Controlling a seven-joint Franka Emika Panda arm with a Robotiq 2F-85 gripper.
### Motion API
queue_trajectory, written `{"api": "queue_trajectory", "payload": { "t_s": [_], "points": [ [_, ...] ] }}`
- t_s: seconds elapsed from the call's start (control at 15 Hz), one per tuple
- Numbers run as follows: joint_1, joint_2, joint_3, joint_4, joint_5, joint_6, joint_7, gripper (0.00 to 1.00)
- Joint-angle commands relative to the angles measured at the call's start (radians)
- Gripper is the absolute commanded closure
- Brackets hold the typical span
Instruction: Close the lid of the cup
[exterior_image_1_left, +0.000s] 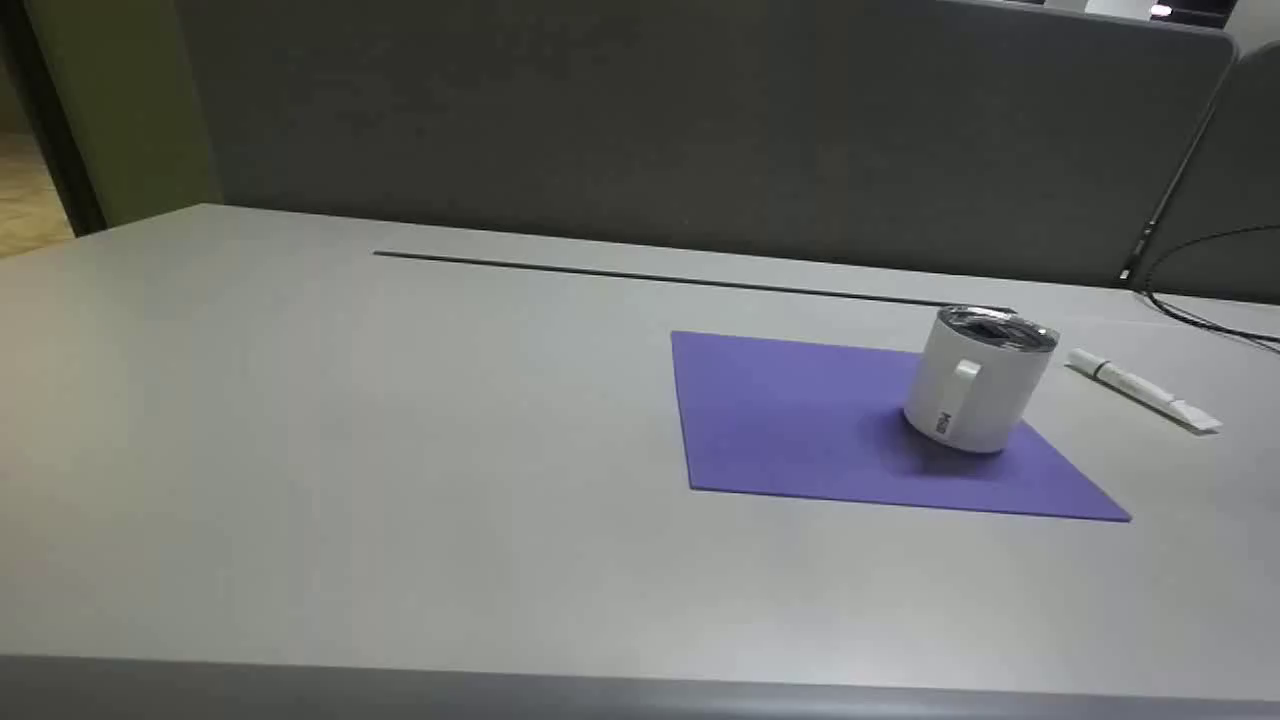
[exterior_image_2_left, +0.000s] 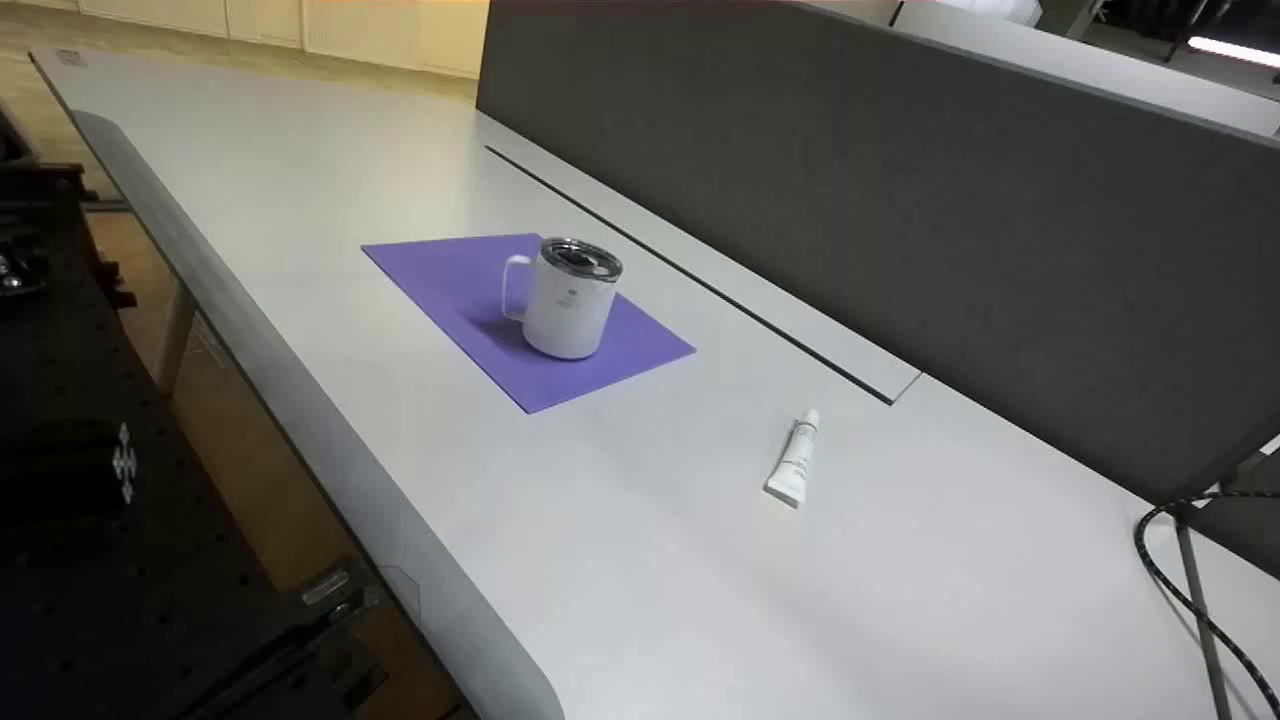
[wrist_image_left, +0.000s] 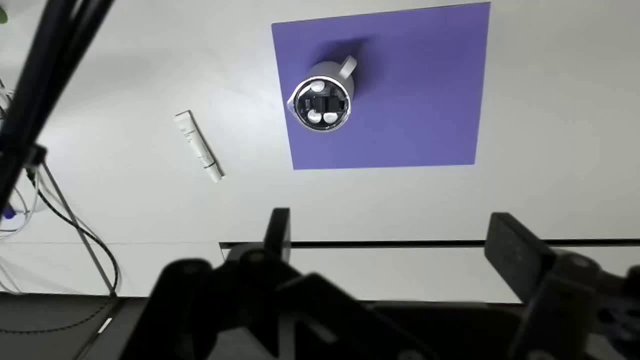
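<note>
The white cup (exterior_image_1_left: 965, 400) stands upright on a purple mat, its handle out to one side; it also shows in an exterior view (exterior_image_2_left: 566, 318) and the wrist view (wrist_image_left: 327, 68). The dark shiny lid (exterior_image_1_left: 1000, 328) sits on top of the cup in both exterior views (exterior_image_2_left: 582, 258). In the wrist view the lid (wrist_image_left: 310, 102) shows a black piece across its middle and pale reflections. I cannot tell whether its opening is covered. My gripper (wrist_image_left: 390, 225) shows only in the wrist view, its fingers wide apart with nothing between them. It is apart from the cup.
The purple mat (exterior_image_1_left: 780, 420) lies on the grey desk (exterior_image_1_left: 400, 450). A white tube (exterior_image_2_left: 795, 460) lies beside the mat. A dark partition (exterior_image_1_left: 600, 120) runs along the desk's back, with a dark slot (exterior_image_2_left: 700, 282) before it. A black cable (exterior_image_2_left: 1160, 570) lies near the partition.
</note>
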Motion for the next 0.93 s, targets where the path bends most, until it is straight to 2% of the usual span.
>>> {"api": "queue_trajectory", "payload": {
  "t_s": [0.0, 0.53, 0.67, 0.73, 0.87],
  "points": [
    [0.018, 0.002, -0.014, 0.002, -0.008, -0.001, 0.007, 0.00],
    [0.018, 0.001, -0.014, 0.002, -0.008, 0.001, 0.007, 0.00],
    [0.032, 0.038, -0.047, -0.004, 0.007, 0.031, -0.072, 0.00],
    [0.030, 0.065, -0.060, -0.010, 0.004, 0.054, -0.100, 0.17],
    [0.020, 0.122, -0.087, -0.022, -0.009, 0.119, -0.149, 0.33]
  ]
}}
